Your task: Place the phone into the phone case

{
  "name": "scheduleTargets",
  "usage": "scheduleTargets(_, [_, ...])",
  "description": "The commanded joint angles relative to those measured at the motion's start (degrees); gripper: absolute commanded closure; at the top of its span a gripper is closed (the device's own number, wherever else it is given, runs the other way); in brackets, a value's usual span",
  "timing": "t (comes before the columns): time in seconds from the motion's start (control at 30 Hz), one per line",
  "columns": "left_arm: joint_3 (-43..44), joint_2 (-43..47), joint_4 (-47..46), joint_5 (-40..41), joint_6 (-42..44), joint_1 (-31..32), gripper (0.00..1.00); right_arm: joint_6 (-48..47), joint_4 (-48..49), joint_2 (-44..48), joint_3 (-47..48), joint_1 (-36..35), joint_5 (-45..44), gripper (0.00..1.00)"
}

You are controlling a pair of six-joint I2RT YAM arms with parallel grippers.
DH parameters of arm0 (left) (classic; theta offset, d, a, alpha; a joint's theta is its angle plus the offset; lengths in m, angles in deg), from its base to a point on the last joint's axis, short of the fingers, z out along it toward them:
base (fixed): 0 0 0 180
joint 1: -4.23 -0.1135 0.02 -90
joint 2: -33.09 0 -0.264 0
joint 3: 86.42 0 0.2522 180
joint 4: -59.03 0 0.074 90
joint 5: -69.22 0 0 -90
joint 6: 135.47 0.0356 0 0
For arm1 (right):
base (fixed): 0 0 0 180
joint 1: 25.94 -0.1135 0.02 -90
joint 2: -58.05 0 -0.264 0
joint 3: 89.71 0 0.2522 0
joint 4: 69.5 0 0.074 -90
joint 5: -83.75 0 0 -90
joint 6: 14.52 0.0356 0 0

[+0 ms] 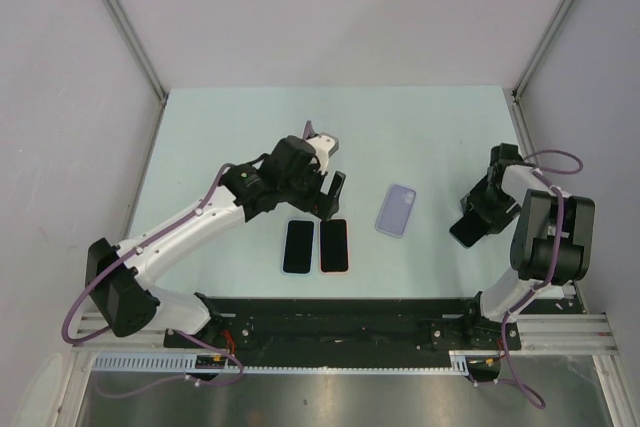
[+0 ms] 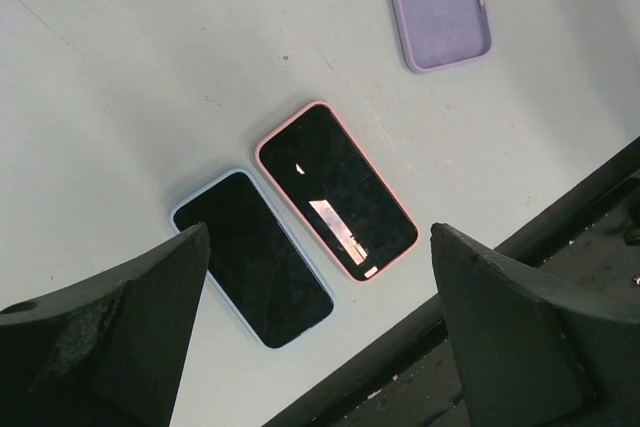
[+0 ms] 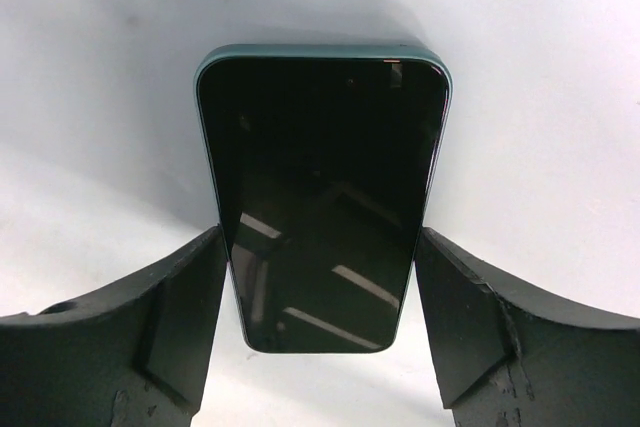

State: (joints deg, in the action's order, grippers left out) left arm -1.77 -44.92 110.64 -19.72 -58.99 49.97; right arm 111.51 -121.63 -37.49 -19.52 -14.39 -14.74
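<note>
An empty lilac phone case lies flat at mid-table; it also shows in the left wrist view. My right gripper is shut on a dark phone with a dark green rim, its fingers pressed on both long sides, just right of the lilac case. My left gripper is open wide and empty, hovering over two phones that lie side by side: one in a pale blue case and one in a pink case.
The black base rail runs along the near table edge, close in front of the two cased phones. Grey walls and metal posts enclose the table on three sides. The far half of the pale green table holds nothing.
</note>
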Motion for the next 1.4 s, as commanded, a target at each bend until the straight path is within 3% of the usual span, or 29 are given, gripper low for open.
scheduleTargets(0.0, [0.65, -0.12, -0.76, -0.18, -0.28, -0.38, 0.05, -8.17, 2.86, 2.11, -1.49, -3.81, 7.43, 0.29])
scheduleTargets(0.27, [0.3, 0.24, -0.93, 1.22, -0.19, -0.38, 0.05, -7.56, 4.0, 7.39, -0.62, -10.31, 15.07, 0.39])
scheduleTargets(0.47, [0.3, 0.59, -0.93, 1.14, -0.28, -0.38, 0.05, -4.66, 4.27, 10.2, 2.46, -16.64, 15.87, 0.41])
scheduleTargets(0.7, [0.12, 0.85, -0.93, 0.79, -0.37, -0.38, 0.05, -0.7, 13.66, 10.65, 3.25, -24.46, 19.3, 0.42])
scheduleTargets(1.03, [-0.23, 1.64, -0.93, 1.75, -0.28, -0.38, 0.05, 0.18, 22.55, 4.23, 3.34, -29.65, 12.29, 0.42])
scheduleTargets(1.37, [0.04, 0.76, -1.02, 0.7, -0.37, -0.38, 0.05, -1.49, 17.2, 2.21, 3.34, -33.17, 4.45, 0.43])
